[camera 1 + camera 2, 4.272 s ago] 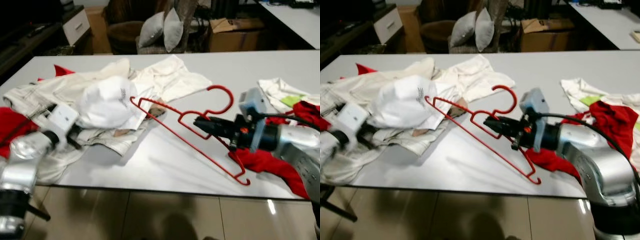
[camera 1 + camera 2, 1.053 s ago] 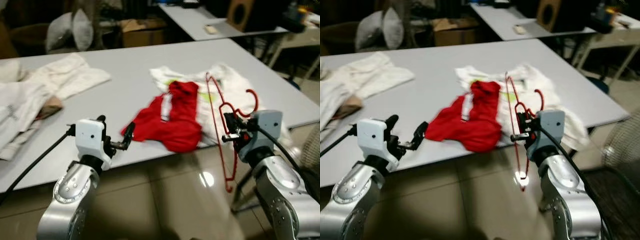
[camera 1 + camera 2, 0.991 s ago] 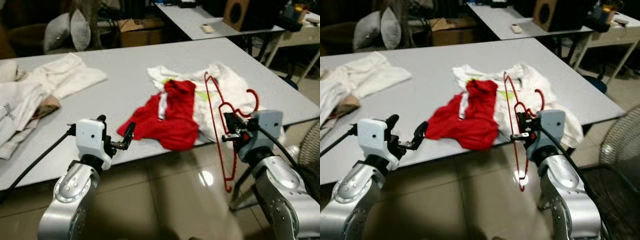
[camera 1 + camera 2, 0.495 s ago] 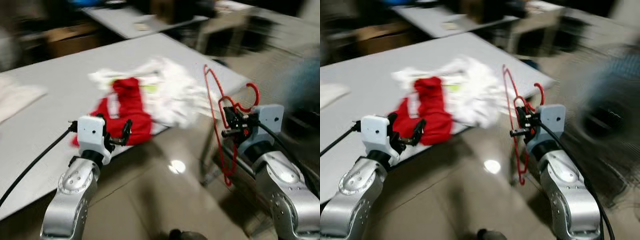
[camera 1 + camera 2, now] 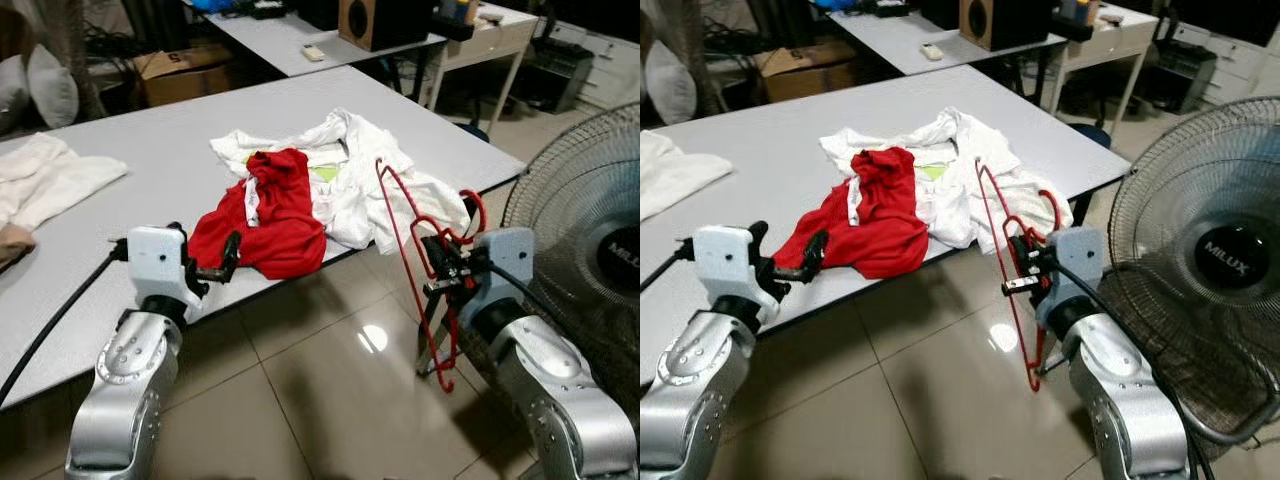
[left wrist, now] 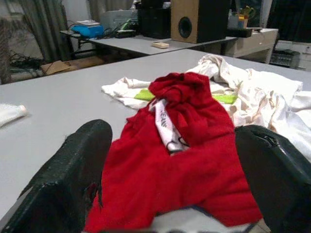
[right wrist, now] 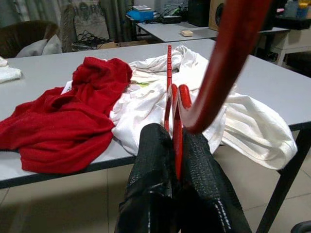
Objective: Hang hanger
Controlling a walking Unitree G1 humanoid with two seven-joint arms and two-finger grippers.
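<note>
Left eye view, right of centre: right claw [image 5: 440, 268] clamping fingers tight on red hanger [image 5: 404, 240], holding it upright over tiled floor [image 5: 300, 390], off grey surface [image 5: 170, 160] edge. Left claw [image 5: 215, 268] hovering lower left, fingers spread wide, gripping nothing, facing red garment [image 5: 265, 215]. White garment [image 5: 370, 180] lying beside it. Fan [image 5: 590, 240] standing at far right.

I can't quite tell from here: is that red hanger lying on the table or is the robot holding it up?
Held up. The right gripper is shut on the red hanger, which hangs off the table, over the floor.
</note>
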